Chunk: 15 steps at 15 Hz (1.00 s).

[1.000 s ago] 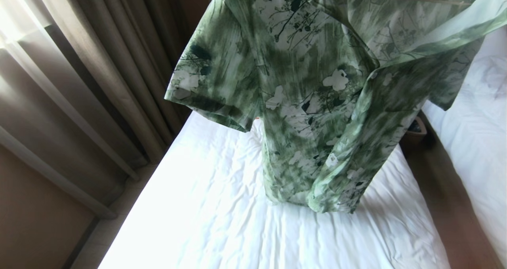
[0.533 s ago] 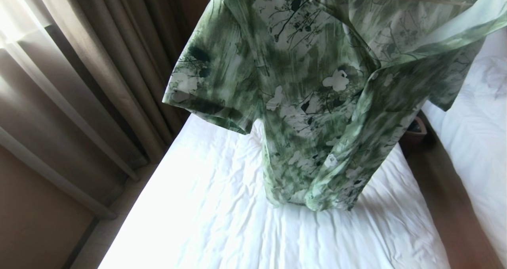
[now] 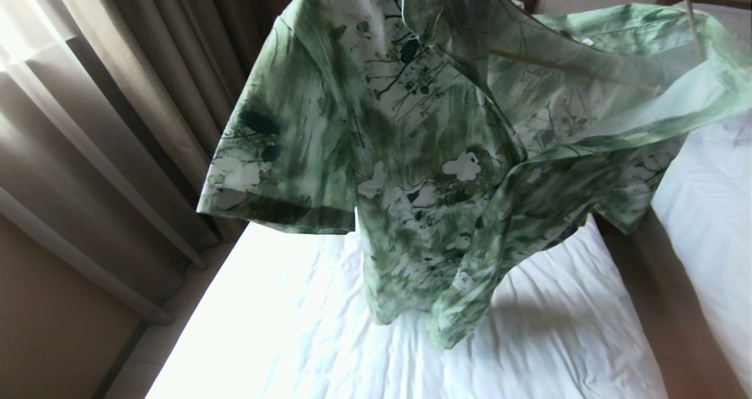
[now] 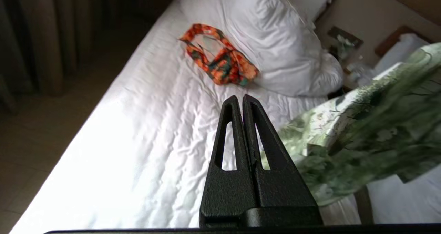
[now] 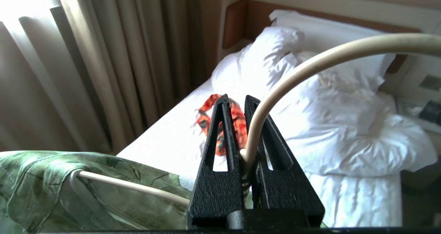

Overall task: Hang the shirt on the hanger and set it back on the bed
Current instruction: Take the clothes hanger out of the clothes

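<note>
The shirt (image 3: pixel 423 170) hung on the hanger (image 5: pixel 310 60) above the bed (image 3: pixel 329 328), hem brushing the sheet; the right gripper (image 5: pixel 236 101) pinched the hanger's neck; the left gripper (image 4: pixel 240 99) was closed and empty beside the shirt; hanging looked done; next, lowering it flat onto the bed.

1 shirt (image 3: pixel 411 152), 1 hanger (image 5: pixel 310 65), 1 orange garment (image 4: pixel 220 60), 2 beds (image 3: pixel 329 328), 2 tools (image 5: pixel 237 101).

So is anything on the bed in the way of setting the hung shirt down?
Nothing visible under the shirt: the bed there is bare sheet. The right gripper holds the hanger above it. The orange garment lies further up, beside the pillow.
</note>
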### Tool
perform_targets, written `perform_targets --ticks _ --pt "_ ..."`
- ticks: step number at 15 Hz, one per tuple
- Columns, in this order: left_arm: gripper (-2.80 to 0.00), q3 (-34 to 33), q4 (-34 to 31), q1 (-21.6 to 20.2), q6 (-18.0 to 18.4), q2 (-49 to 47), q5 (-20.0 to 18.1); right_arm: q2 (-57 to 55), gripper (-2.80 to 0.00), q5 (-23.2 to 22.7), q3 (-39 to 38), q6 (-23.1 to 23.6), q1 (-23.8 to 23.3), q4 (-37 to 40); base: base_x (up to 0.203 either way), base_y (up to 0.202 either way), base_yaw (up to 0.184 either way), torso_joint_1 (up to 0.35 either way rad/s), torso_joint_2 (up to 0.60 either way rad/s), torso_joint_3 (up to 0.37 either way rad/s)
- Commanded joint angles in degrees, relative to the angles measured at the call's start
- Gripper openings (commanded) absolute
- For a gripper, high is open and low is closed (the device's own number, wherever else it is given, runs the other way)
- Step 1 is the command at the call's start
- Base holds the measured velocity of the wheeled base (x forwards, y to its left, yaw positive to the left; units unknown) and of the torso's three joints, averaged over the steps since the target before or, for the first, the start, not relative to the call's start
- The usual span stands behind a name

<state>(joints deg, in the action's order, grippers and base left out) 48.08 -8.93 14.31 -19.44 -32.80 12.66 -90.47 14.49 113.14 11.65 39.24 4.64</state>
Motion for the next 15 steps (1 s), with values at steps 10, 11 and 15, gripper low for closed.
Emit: perform_targets --ticks 10,11,15 --pt "-2.8 14.3 -0.9 31.7 -1.4 -32.1 -6.8 -11.8 -2.8 8.8 -0.5 -8.4 0.6 4.1 0.0 0.0 0.0 0.0 0.0 0.0" --pt "-2.8 15.1 -0.5 35.0 -1.4 -35.4 -3.8 -13.1 -2.8 10.7 -0.5 -8.4 0.5 4.1 0.0 0.0 0.0 0.0 0.0 0.0" --pt "-2.8 15.9 9.6 40.8 -0.4 -49.6 3.5 -14.1 -2.8 11.9 -0.9 -7.4 -0.8 4.0 0.0 0.0 0.0 0.0 0.0 0.0"
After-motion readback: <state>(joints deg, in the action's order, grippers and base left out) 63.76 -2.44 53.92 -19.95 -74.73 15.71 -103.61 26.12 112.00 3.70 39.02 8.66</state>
